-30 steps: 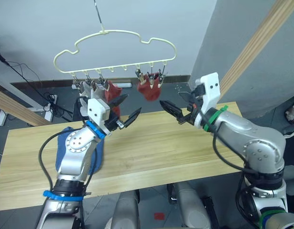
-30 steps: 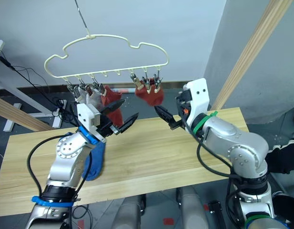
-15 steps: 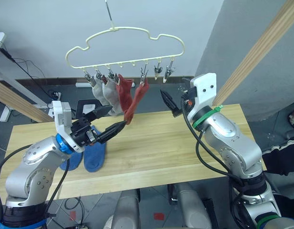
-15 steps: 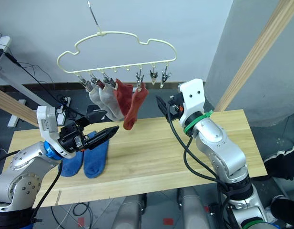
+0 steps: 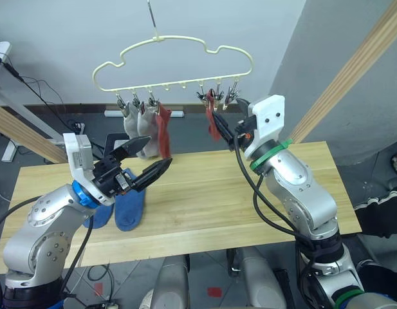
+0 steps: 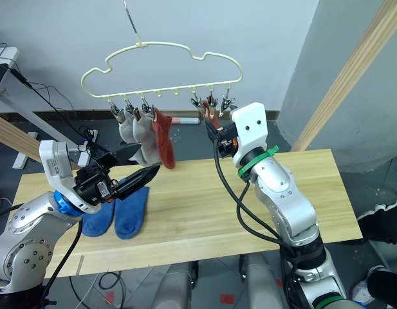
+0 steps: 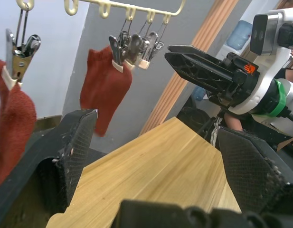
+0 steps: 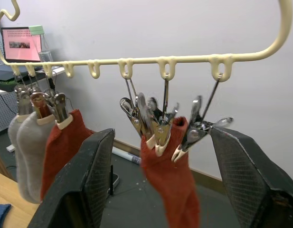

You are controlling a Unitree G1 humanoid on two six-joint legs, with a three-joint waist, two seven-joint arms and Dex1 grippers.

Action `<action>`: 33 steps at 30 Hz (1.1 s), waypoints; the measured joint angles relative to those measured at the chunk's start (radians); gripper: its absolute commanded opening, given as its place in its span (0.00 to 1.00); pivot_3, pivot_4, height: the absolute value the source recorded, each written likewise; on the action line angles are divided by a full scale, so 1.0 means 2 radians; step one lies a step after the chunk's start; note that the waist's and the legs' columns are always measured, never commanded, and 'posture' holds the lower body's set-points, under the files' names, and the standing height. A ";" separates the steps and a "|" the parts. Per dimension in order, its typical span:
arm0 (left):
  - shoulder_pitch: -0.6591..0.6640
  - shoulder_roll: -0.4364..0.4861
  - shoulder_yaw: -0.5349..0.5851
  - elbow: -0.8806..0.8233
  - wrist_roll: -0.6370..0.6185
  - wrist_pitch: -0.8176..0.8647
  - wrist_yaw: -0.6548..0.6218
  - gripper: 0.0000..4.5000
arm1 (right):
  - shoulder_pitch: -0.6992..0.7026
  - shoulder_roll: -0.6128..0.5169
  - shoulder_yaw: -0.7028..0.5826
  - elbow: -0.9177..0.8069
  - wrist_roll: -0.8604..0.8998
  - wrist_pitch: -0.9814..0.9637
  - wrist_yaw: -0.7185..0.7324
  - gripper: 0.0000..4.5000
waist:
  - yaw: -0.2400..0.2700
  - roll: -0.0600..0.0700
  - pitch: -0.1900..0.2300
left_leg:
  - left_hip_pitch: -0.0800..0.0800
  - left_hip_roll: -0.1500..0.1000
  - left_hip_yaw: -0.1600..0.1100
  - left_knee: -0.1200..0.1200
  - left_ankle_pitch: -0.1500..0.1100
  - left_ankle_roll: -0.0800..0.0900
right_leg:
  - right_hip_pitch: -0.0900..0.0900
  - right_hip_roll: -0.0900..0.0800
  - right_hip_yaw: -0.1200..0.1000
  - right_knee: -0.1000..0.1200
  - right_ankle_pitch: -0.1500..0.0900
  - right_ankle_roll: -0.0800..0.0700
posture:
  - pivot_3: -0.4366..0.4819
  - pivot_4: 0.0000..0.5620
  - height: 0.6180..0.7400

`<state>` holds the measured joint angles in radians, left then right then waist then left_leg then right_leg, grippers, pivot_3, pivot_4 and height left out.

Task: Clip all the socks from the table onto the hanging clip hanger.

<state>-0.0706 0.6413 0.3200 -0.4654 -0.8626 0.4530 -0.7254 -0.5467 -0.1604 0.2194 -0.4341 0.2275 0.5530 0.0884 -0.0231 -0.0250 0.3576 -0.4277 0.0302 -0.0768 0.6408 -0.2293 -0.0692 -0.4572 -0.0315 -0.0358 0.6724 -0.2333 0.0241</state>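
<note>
The pale-yellow clip hanger (image 5: 173,52) hangs above the far edge of the table (image 5: 204,199). Two grey socks (image 5: 138,127) and a rust-red sock (image 5: 163,132) are clipped at its left end. A second rust-red sock (image 8: 172,183) hangs from the right-hand clips. My right gripper (image 5: 225,132) is open right beside that sock, one finger on each side of it in the right wrist view. Two blue socks (image 5: 129,207) lie flat on the table's left part. My left gripper (image 5: 150,158) hovers open and empty well above the table, level with the hanging socks and in front of them.
A slanted wooden beam (image 5: 349,67) rises at the right behind my right arm, and another beam (image 5: 21,135) crosses at the left. The table's middle and right part are bare wood. Cables and a power strip (image 5: 89,114) lie on the floor behind.
The second rust-red sock, stretched down toward my left gripper half a second ago, now hangs short at the right clips beside my right gripper. The hanger has swung slightly.
</note>
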 measured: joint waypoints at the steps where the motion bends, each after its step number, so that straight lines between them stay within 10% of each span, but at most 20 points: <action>1: 0.000 0.000 0.000 0.000 0.000 0.000 0.001 1.00 | -0.001 0.004 0.000 0.003 -0.003 0.000 0.001 0.74 | 0.000 0.000 0.000 | 0.000 0.000 0.000 0.000 0.000 0.000 | 0.000 0.000 0.000 0.000 0.000 0.000 | 0.56 0.66 1.00; 7: 0.000 0.000 0.000 -0.001 0.000 0.000 0.003 1.00 | -0.006 0.017 0.000 0.016 -0.012 -0.001 0.011 0.39 | 0.001 0.000 0.000 | 0.000 0.000 0.000 0.000 0.000 0.000 | 0.000 0.000 0.000 0.000 0.000 0.000 | 0.56 0.66 1.00; 33: -0.006 0.000 -0.006 -0.001 0.009 -0.001 -0.005 1.00 | -0.062 0.072 -0.021 0.111 -0.056 -0.011 0.007 0.39 | 0.000 0.000 0.000 | 0.000 0.000 0.000 0.000 0.000 0.000 | 0.000 0.000 0.000 0.000 0.000 0.000 | 0.56 0.66 1.00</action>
<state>-0.0833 0.6410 0.3082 -0.4667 -0.8442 0.4508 -0.7359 -0.6701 -0.0171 0.1765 -0.2119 0.1151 0.5307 0.1031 -0.0225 -0.0245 0.3579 -0.4272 0.0301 -0.0768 0.6409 -0.2292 -0.0692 -0.4572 -0.0315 -0.0357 0.6732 -0.2331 0.0237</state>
